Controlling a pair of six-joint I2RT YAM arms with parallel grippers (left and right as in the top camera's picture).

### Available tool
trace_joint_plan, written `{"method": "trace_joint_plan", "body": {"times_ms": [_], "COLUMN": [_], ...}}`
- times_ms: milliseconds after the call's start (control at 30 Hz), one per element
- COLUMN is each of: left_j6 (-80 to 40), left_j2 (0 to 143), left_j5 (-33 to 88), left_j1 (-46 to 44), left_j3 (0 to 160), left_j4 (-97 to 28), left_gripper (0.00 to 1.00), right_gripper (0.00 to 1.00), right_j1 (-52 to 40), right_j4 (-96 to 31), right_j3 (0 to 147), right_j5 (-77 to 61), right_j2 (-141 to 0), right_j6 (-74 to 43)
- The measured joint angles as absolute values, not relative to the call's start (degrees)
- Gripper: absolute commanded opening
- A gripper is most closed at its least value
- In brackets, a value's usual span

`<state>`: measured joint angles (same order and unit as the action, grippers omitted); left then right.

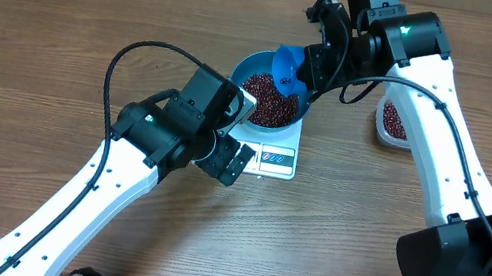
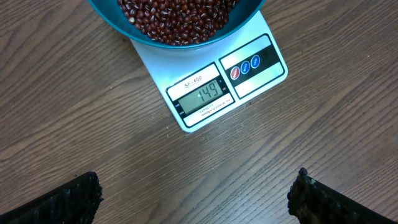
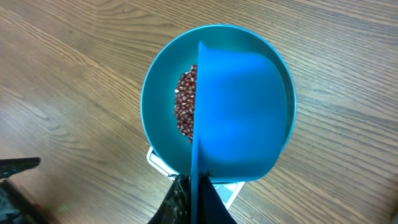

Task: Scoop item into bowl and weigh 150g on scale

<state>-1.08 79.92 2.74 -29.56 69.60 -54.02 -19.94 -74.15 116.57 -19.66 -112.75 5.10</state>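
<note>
The scoop [image 3: 239,112], clamped in the right gripper [image 3: 191,202], tilts over the bowl [image 3: 152,93] to trickle beans [image 3: 185,112]; the left gripper [image 2: 199,199], jaws spread, faces the scale [image 2: 205,93].

Even, bright light; soft shadows; sharp

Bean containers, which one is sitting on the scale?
The round blue bowl sits on the white scale. The clear tub stands apart from it, directly on the table.
</note>
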Motion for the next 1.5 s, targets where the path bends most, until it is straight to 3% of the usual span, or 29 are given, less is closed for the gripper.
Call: {"method": "trace_joint_plan", "body": {"times_ms": [733, 1500], "left_j6": [-1.08, -1.08], "left_j2": [79.92, 79.92], "left_j5": [2.76, 2.76], "left_j1": [-29.56, -29.56], "left_j3": [69.63, 69.63], "left_j4": [-54.02, -54.02], "left_gripper": [1.0, 1.0], "right_gripper": [0.04, 0.04], "right_j1": [-19.9, -24.1], "right_j4": [-74.19, -77.1], "right_j3": [116.57, 116.6], "right_j5": [-20.91, -2.2], "right_j2": [-112.75, -112.75], "right_j6": [4.91, 4.73]}}
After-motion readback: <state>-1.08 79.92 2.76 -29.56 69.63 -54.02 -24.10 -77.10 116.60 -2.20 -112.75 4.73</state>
